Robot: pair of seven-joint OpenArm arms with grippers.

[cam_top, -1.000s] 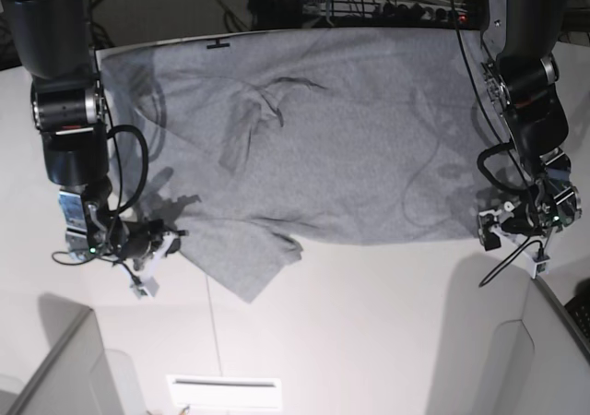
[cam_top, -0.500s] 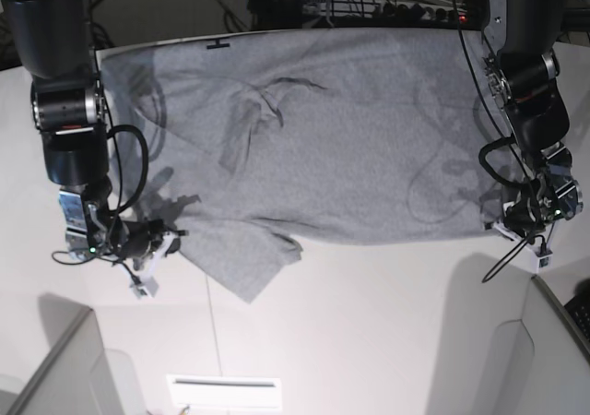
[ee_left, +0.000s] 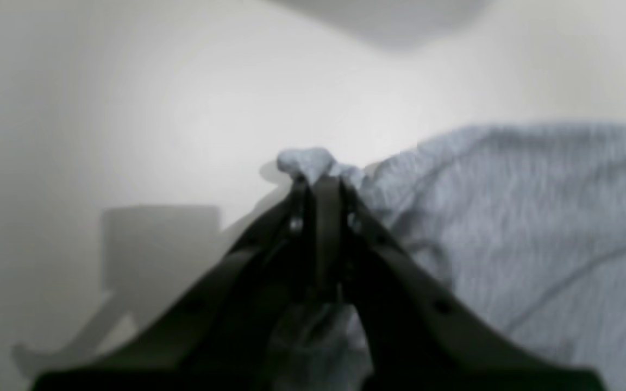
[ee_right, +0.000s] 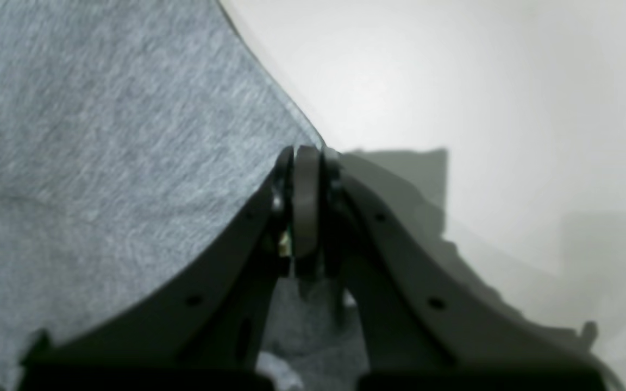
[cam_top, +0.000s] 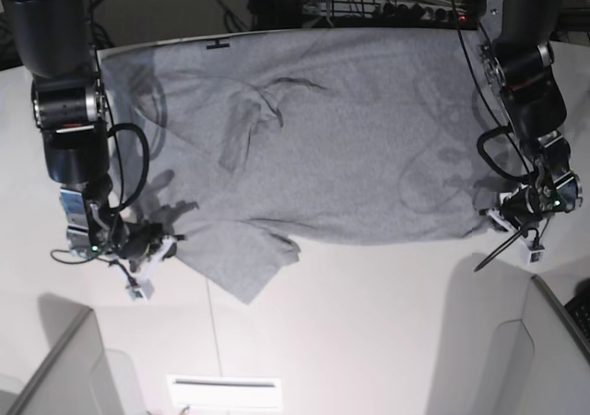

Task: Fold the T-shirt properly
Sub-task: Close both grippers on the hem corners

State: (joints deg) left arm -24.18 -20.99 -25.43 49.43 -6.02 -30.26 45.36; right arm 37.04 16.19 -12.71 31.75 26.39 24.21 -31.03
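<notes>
Two hands pinching one T-shirt point(cam_top: 313, 138)
Left hand point(ee_left: 318, 182) grips a hem corner; right hand point(ee_right: 305, 157) grips the edge by the sleeve, shirt spread across the tabletop point(cam_top: 369, 323).

Bright overhead light casts soft shadows; both wrist views are blurred up close.

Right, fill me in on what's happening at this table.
A two-armed robot is starting to fold a grey T-shirt spread flat on the white table. The left gripper is shut on a pinch of fabric at one near corner. The right gripper is shut on the shirt's edge beside the sleeve. Nothing has been lifted or folded yet.
</notes>
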